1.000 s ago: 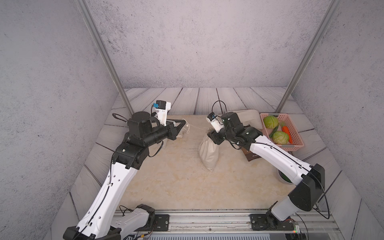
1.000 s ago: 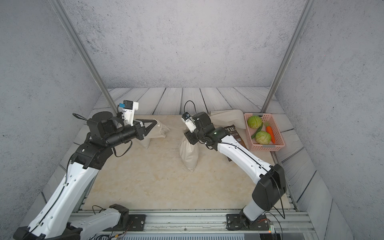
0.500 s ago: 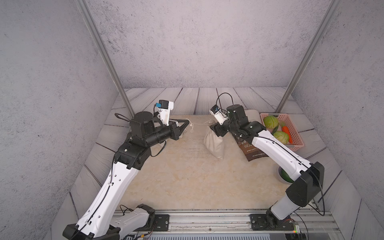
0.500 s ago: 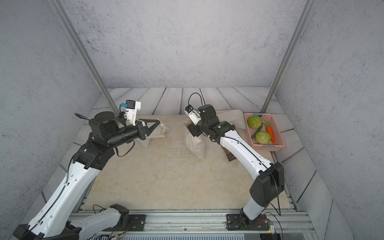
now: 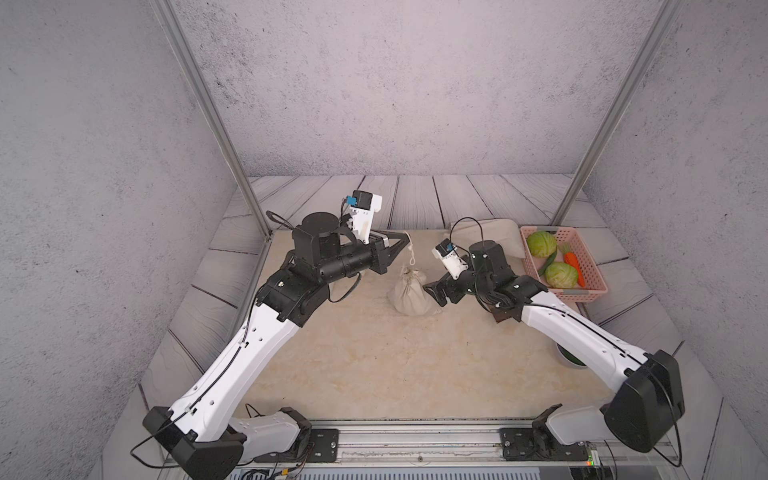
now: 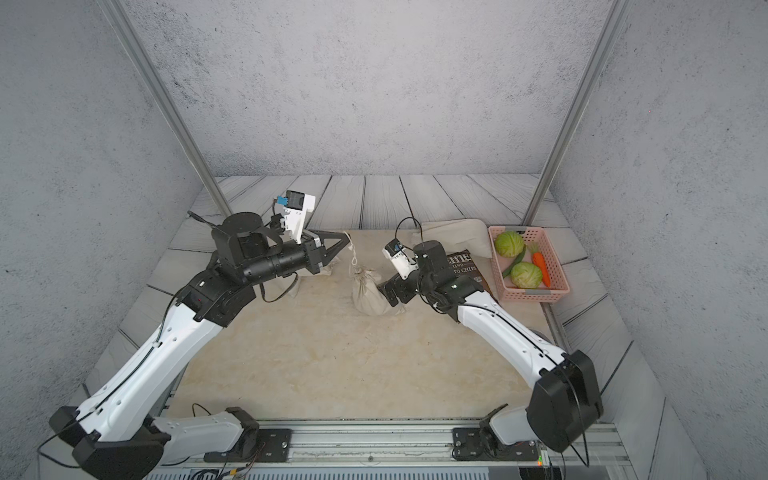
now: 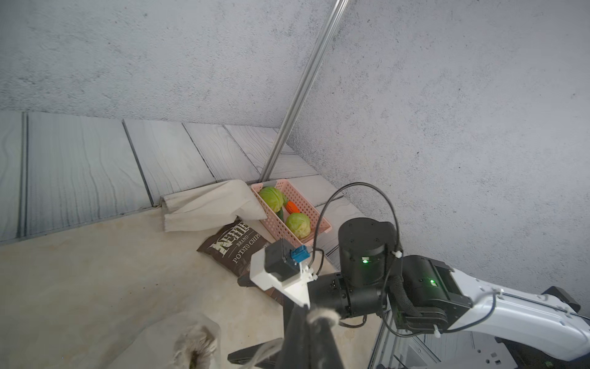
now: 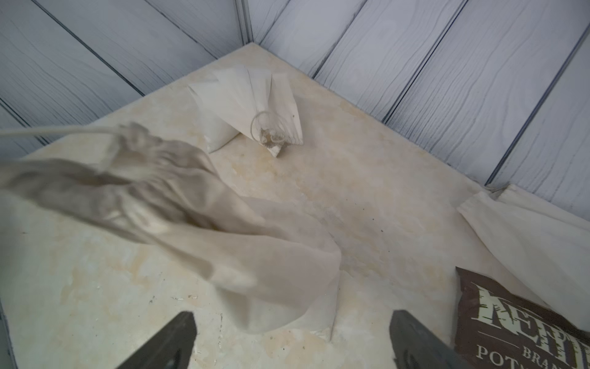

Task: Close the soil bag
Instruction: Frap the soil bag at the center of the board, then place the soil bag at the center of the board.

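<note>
Beige tabletop (image 5: 374, 374) in front of me carried the soil bag (image 5: 411, 297) upright approx. mid-slab, a 2nd cloth sack (image 8: 255, 96) in the far-left corner, a flat sack (image 5: 494, 232) far right w/ a chips bag (image 6: 461, 264) just beside it, and a pink basket (image 5: 582, 293) at the right edge.

Left end effector (image 5: 404, 237) clamped, right end effector (image 5: 434, 294) spread.

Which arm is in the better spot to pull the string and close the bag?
Left, probably. The left pincer is shut on the drawstring rising from the gathered neck of the soil bag. The right pincer stands open beside the bag, holding nothing.
</note>
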`<state>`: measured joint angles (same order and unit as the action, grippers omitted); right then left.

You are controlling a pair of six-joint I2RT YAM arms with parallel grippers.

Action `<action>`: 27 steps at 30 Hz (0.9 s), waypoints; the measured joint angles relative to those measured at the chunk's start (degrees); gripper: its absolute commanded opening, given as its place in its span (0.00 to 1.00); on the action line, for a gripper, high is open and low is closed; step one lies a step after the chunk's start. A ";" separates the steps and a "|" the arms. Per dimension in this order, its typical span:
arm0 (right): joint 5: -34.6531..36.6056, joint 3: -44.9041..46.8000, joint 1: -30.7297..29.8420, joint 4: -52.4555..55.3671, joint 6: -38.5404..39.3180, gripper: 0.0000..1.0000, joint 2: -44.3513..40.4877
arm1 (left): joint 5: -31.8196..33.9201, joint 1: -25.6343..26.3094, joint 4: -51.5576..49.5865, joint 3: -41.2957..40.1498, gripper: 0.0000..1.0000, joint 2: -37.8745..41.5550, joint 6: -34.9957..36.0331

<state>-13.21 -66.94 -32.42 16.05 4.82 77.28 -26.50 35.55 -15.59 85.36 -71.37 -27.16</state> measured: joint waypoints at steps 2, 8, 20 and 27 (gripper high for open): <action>-0.24 0.04 -0.04 -1.68 -1.01 0.99 -3.13 | 0.52 1.05 0.37 0.70 0.00 -0.83 0.15; -1.01 0.15 -3.08 -7.65 -4.44 0.97 -9.16 | 2.73 2.23 0.31 2.71 0.00 -1.92 0.68; 1.20 -4.09 -8.96 -13.55 -6.78 0.56 -0.96 | 5.29 2.84 -1.64 5.75 0.00 -2.16 1.55; 1.57 -5.11 -9.03 -12.04 -5.42 0.27 1.46 | 5.73 2.86 -2.40 6.49 0.00 -2.19 1.86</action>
<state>-11.64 -72.05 -41.45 4.01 -0.60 78.74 -20.78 38.41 -18.00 91.85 -73.56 -25.30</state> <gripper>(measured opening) 0.340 0.040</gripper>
